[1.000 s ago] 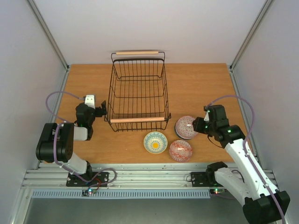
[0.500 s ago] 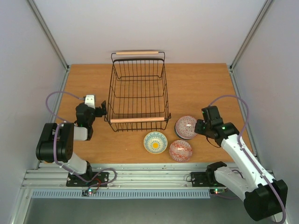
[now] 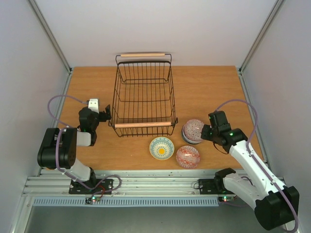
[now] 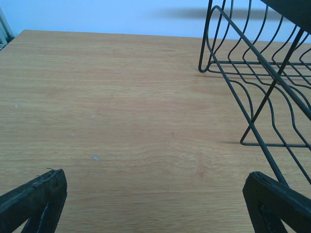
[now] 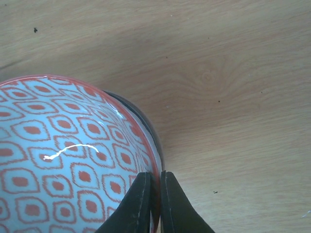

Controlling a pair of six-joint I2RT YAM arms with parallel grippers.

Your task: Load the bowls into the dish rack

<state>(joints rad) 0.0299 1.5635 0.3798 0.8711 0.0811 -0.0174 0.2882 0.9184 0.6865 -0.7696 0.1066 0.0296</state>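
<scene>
My R gripper (image 5: 155,204) is clamped on the rim of the round red-and-white patterned ceramic bowl (image 5: 63,160), one finger inside the lip and one outside. That bowl sits nested on a dark-rimmed bowl (image 5: 142,121), just right of the black wire dish rack (image 3: 143,94) w/ wooden bar handles.

To do this well I'd lift straight up first so the lower bowl doesn't drag along. A rim pinch is thin, so I'd keep it level, then carry it left over the rack's near handle (image 3: 144,124) w/ clearance before lowering.

Room: the yellow-and-teal bowl (image 3: 162,147) and the second red bowl (image 3: 188,156) lie near, toward me, so no low sweeps. L gripper (image 4: 155,199) is spread wide, holding nothing, beside the rack's left wall. No bowl in the rack yet.
</scene>
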